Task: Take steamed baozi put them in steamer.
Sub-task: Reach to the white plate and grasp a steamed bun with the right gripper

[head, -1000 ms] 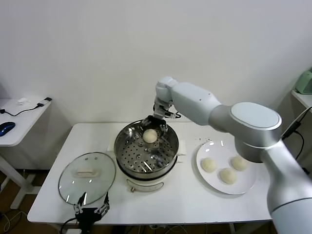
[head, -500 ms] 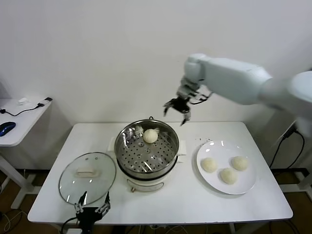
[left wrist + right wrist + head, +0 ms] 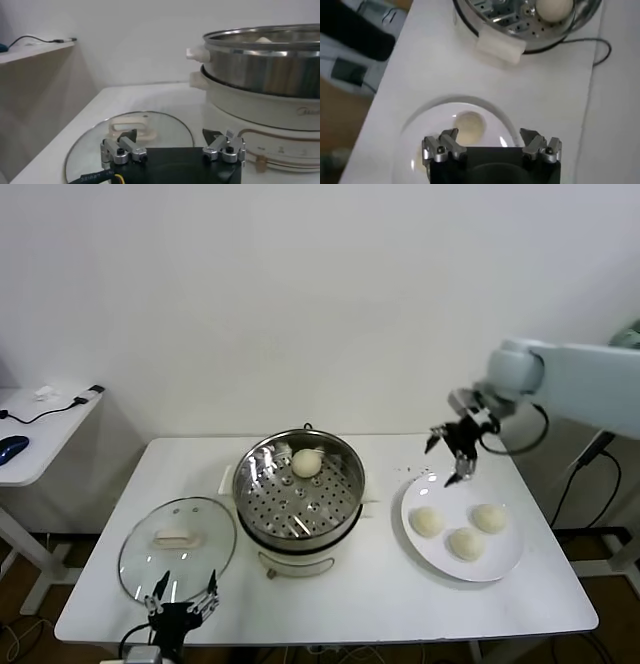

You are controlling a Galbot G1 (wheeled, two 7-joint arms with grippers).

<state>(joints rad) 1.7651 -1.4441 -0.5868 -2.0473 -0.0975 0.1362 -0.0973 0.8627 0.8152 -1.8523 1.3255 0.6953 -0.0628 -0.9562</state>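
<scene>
The steamer stands mid-table, a shiny steel pot on a white base, with one cream-white baozi on its perforated tray near the back rim. Three more baozi lie on a white plate to the right. My right gripper hangs open and empty above the plate's back left edge; its wrist view shows one baozi below it and the steamer farther off. My left gripper waits open at the table's front edge, by the lid.
A round glass lid with a white handle lies flat to the left of the steamer. A side table with a cable and a blue mouse stands at the far left. The wall is close behind the table.
My right gripper has left the steamer, where the baozi stays on the tray, risen, and swung right to above the plate. The left arm has barely moved.
</scene>
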